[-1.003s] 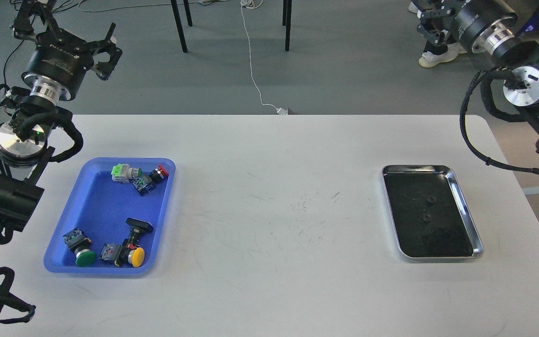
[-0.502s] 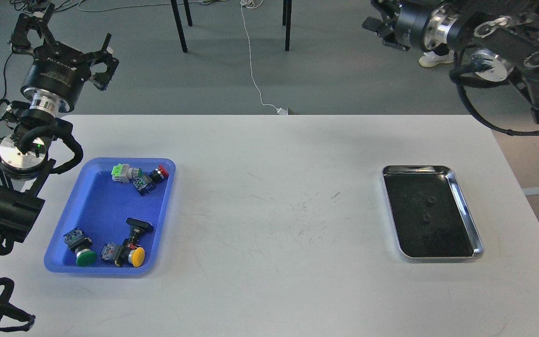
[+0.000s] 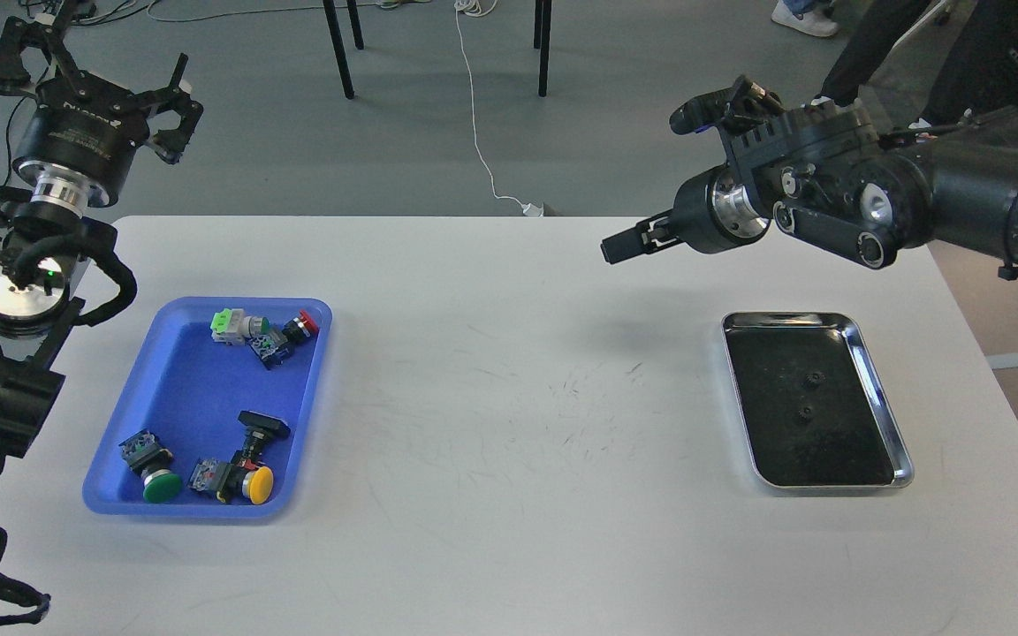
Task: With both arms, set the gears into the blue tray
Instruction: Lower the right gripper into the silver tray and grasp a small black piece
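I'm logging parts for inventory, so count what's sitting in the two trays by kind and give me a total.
Gears, in the steel tray: 2
Push-button switches, in the blue tray: 5
Total: 7

two small black gears [image 3: 807,396] lie apart on the dark floor of a steel tray [image 3: 880,380] at the right of the white counter [image 3: 509,442]. the blue tray [image 3: 182,397] at the left holds several push-buttons [image 3: 253,331]. the right hand [image 3: 619,249] hangs above the counter's far side, pointing left. the left hand [image 3: 89,66], fingers spread, is raised beyond the counter's far left corner.
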